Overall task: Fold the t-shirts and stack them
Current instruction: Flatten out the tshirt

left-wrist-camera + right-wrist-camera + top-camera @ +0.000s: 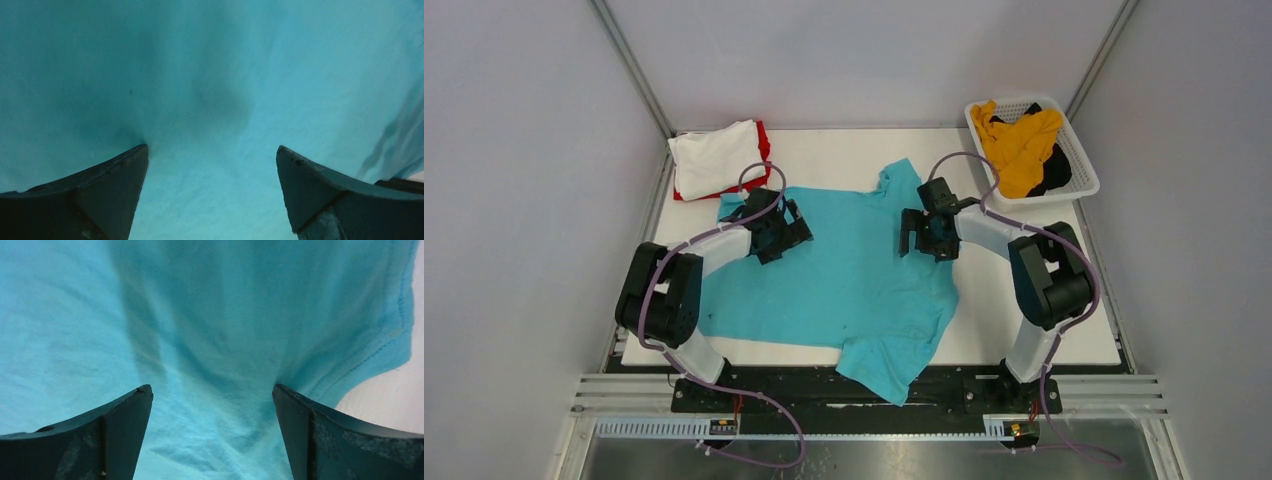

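Observation:
A teal t-shirt [844, 280] lies spread across the white table [1024, 320], one sleeve hanging over the front edge. My left gripper [776, 232] is open, its tips pressed down on the shirt's upper left part; in the left wrist view the gripper [212, 155] has only teal cloth [210, 75] between the fingers. My right gripper [924, 238] is open on the shirt's upper right part, near the collar end; in the right wrist view the gripper [212, 395] spans wrinkled teal cloth [200, 340]. A folded white shirt [714, 155] lies on a red one [762, 140] at the back left.
A white mesh basket [1079, 160] at the back right holds a mustard yellow shirt [1022, 145] and a black one [1054, 172]. Grey walls close in the table on three sides. Bare white table [395, 400] shows at the right of the right wrist view.

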Controlling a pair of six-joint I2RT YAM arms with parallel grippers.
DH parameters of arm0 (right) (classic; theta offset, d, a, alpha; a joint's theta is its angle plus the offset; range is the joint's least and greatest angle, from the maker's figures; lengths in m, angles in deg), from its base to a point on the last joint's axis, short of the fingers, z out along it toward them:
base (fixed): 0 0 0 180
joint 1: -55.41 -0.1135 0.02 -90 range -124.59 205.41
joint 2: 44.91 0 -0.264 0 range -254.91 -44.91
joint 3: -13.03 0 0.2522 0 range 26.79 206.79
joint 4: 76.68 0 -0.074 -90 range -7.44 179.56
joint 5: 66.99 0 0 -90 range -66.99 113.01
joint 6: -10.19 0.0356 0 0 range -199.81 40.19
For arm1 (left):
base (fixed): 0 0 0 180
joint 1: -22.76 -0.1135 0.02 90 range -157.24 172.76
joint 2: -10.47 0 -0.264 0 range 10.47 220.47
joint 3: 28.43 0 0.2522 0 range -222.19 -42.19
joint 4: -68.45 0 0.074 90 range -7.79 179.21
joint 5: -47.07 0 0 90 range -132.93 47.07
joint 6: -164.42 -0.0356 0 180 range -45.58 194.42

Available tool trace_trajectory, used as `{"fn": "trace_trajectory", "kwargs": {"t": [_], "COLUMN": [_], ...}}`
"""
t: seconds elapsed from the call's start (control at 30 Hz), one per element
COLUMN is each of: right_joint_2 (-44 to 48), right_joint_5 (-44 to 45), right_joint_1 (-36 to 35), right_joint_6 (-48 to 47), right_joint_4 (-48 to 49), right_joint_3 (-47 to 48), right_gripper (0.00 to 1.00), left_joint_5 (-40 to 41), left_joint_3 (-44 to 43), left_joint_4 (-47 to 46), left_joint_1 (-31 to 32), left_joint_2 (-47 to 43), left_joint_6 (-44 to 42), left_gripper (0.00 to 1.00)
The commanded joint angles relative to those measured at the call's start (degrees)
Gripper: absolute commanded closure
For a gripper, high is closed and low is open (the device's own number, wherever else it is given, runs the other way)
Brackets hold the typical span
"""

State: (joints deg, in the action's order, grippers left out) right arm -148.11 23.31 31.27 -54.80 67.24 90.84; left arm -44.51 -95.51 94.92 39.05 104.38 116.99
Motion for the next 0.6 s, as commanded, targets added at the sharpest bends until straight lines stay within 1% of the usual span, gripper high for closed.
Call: {"fn": "trace_trajectory", "kwargs": {"t": [0.0,0.13,0.2,0.3,0.43,0.57], "right_joint_2": [2.1,4.1,4.7,5.0,5.8,6.2], "right_joint_5": [-4.0,-7.5,-11.9,-15.0,-19.0,-18.7], "right_joint_1": [4.4,10.4,13.1,14.4,16.0,16.7], "right_joint_6": [4.6,5.7,5.9,5.4,4.0,2.8], "right_joint_4": [0.6,1.0,2.1,1.3,0.4,0.1], "right_joint_3": [-3.5,-6.9,-8.0,-8.2,-9.6,-8.9], "right_gripper": [0.0,0.0,0.0,0.01,0.0,0.0], "left_joint_5": [-2.7,-2.3,-2.8,-3.9,-2.5,-0.9], "left_joint_3": [4.5,7.9,9.5,11.8,14.0,14.9], "left_joint_4": [-4.0,-4.5,-4.5,-4.3,-3.8,-3.7], "left_joint_1": [2.7,6.2,7.9,10.5,15.4,17.4], "left_joint_2": [-2.3,-3.7,-4.6,-6.8,-9.2,-10.9], "left_joint_6": [4.1,6.6,8.2,10.4,13.5,14.3], "left_gripper": [0.01,0.01,0.01,0.01,0.01,0.01]}}
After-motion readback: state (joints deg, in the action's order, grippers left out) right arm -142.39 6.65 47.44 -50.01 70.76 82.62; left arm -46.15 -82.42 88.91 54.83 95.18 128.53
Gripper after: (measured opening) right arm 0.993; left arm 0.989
